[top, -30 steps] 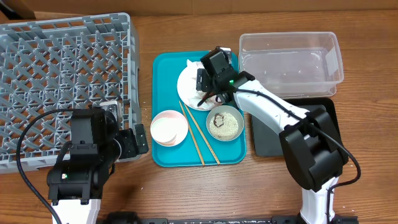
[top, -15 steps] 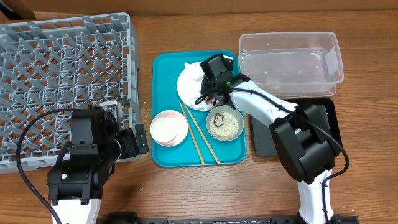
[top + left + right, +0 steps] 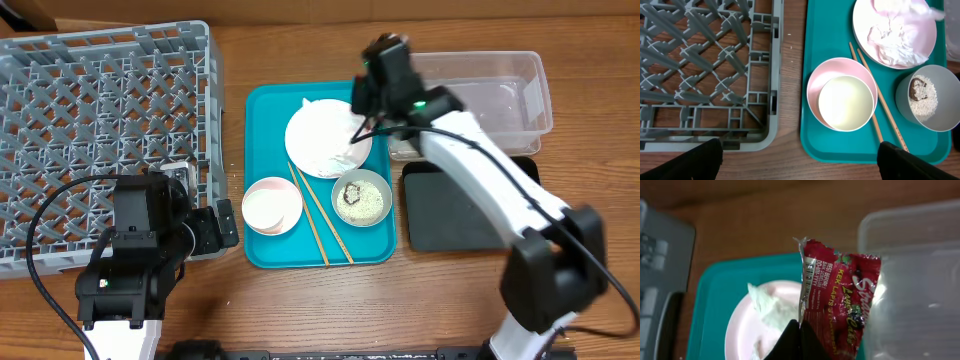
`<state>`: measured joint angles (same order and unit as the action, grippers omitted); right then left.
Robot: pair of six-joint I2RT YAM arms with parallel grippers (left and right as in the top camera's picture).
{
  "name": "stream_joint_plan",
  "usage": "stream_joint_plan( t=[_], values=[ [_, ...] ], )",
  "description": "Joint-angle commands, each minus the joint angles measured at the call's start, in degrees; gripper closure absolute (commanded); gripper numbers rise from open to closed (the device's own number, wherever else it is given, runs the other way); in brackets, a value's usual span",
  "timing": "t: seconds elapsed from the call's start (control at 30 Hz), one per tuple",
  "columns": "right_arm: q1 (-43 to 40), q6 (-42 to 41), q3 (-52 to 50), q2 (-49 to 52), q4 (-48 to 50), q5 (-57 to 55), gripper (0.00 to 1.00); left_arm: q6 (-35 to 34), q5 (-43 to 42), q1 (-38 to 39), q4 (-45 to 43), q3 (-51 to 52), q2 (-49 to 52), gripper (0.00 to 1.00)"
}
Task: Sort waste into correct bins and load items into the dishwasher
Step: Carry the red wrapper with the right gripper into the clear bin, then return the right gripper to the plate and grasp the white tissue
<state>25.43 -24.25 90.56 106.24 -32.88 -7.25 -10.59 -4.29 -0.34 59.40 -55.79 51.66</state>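
Right arm (image 3: 480, 170): white tubular links, black joint housings, a thin black cable along the upper link, and a small green indicator light (image 3: 422, 101) near the wrist. Left arm (image 3: 130, 262): boxy black housings over a white lower link, with a looped black cable (image 3: 32, 250). Left gripper (image 3: 800, 147): two blocky matte-black fingers (image 3: 682, 160).

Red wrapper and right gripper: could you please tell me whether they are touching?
Touching. The right wrist view shows the right gripper pinching the red wrapper at its lower edge.
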Motion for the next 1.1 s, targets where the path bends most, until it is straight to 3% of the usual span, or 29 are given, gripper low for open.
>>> stream_joint_plan(
  t=[0.0,0.17,0.23,0.27,0.3,0.33,0.37,0.5,0.6,0.73,1.07],
  values=[
    [-5.55,2.05,1.14,-3.28,1.42,-0.76,0.96,-0.61,-0.02,0.37,-0.42,-1.38,0.00,0.00],
    [-13.75,1.73,0.90,-2.84,2.62,-1.88,0.96,-0.61,-0.02,0.37,-0.76,-1.38,0.00,0.00],
    [-16.04,1.75,0.83,-2.23,2.64,-1.90,0.82,-0.63,-0.02,0.37,-0.92,-1.38,0.00,0.00],
    [-16.81,1.77,0.79,-2.10,2.69,-1.88,0.74,-0.61,-0.02,0.37,-0.96,-1.38,0.00,0.00],
    [-17.68,1.79,0.79,-1.73,3.02,-1.46,0.37,-0.63,-0.02,0.37,-0.96,-1.38,0.00,0.00],
    [-18.03,1.92,0.79,-1.68,3.23,-1.46,0.22,-0.61,-0.02,0.37,-0.96,-1.38,0.00,0.00],
    [-18.08,3.87,0.79,-1.68,3.54,-0.52,0.16,-0.61,-0.02,0.37,-0.94,-1.38,0.00,0.00],
    [-17.59,17.53,0.79,-1.70,3.37,15.43,0.10,-0.61,-0.02,0.37,-0.94,-1.38,0.00,0.00],
    [-15.72,32.65,0.79,-1.68,-2.49,31.17,0.05,-0.61,-0.02,0.37,-0.94,-1.38,0.00,0.00],
    [-11.96,44.98,0.79,-1.62,-11.32,31.71,0.00,-0.63,-0.02,0.37,-0.94,-1.38,0.00,0.00],
    [-0.04,45.40,6.80,-1.42,-22.10,24.20,0.00,-0.63,-0.07,0.37,-0.92,-1.38,0.00,0.00]
  ],
)
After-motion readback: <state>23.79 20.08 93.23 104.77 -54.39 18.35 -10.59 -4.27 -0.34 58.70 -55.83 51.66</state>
